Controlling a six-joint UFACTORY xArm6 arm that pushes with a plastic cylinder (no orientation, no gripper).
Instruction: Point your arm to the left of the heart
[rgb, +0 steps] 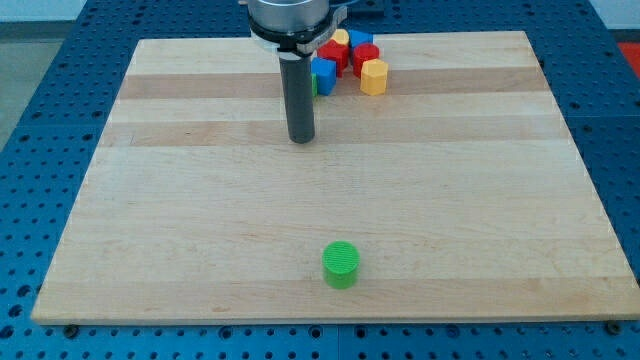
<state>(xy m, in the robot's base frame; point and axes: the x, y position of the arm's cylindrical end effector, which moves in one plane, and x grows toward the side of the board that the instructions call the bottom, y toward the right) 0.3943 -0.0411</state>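
My tip (301, 139) rests on the wooden board (200, 200), in the upper middle of the view. A tight cluster of blocks lies just above and to the right of it, at the board's top edge. The cluster holds a blue block (325, 75) nearest the rod, a red block (333, 54), a small yellow block (341, 38) at the top, a second blue block (361, 41), a second red block (364, 58) and a yellow hexagon-like block (373, 77). A green sliver (315, 85) shows beside the rod. I cannot tell which block is the heart.
A green cylinder (341, 264) stands alone near the board's bottom edge, far below the tip. The board lies on a blue perforated table (40, 150). The arm's body (293, 20) hangs over the board's top edge.
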